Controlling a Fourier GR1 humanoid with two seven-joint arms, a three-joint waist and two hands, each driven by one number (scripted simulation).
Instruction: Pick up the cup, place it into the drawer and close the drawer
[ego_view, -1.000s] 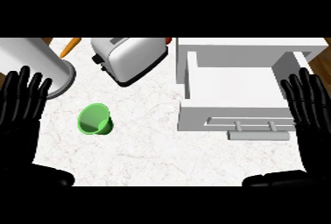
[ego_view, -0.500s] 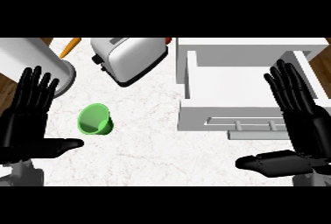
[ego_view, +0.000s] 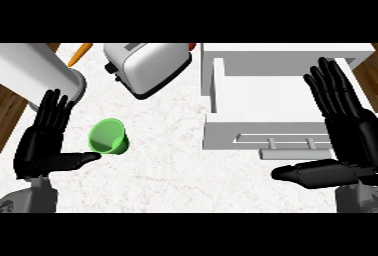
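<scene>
A glossy green cup (ego_view: 108, 137), tapered and round, stands mouth up near the left edge of the white marbled counter (ego_view: 177, 175). The left hand (ego_view: 40, 147) is just beside it, fingers straight, thumb tip toward its base. At the right edge a boxy white drawer (ego_view: 258, 100) lies open, bare floor showing; the right hand (ego_view: 347, 130) hovers flat-fingered at its right side. A toaster (ego_view: 148, 62) sits at the far edge.

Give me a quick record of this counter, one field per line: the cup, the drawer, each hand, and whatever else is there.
cup: green cup on the counter, left of the drawer, not held
drawer: white drawer, open, nothing seen inside
left hand: open, just left of the cup
right hand: open, over the drawer's right side
other: toaster, white canister, orange item at the back
</scene>
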